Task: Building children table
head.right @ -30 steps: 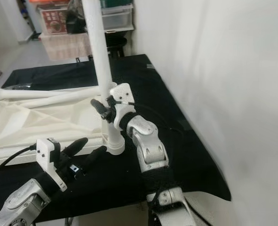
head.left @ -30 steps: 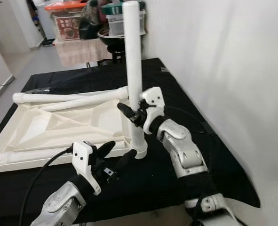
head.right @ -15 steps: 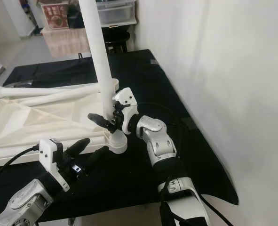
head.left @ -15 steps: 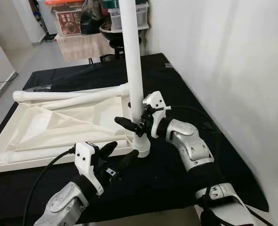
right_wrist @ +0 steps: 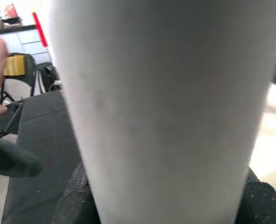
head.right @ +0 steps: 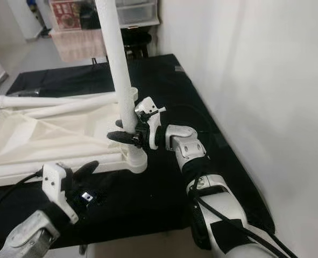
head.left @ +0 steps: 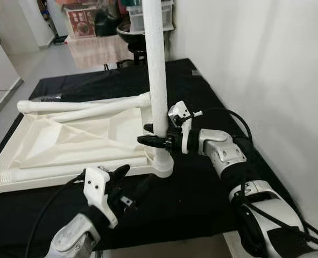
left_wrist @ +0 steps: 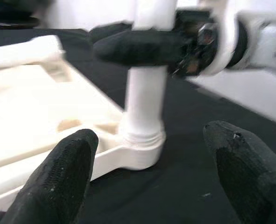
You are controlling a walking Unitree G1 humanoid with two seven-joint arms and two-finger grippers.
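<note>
A white children's table top lies upside down on the black-covered surface. One white table leg stands upright in the socket at its near right corner. My right gripper is shut on this leg low down, its fingers level, one on each side. The right wrist view looks straight at the leg from very close. My left gripper hovers open in front of that corner, touching nothing. From the left wrist, the leg's base shows between the open fingertips.
Two loose white legs lie along the table top's far edge and another along its near edge. A white wall runs close on the right. Boxes and clutter stand beyond the far end. The black cloth's front edge is near.
My right forearm has swung out to the right and its wrist has turned, so the fingers now lie level around the leg. The left gripper has stayed open in front of the corner.
</note>
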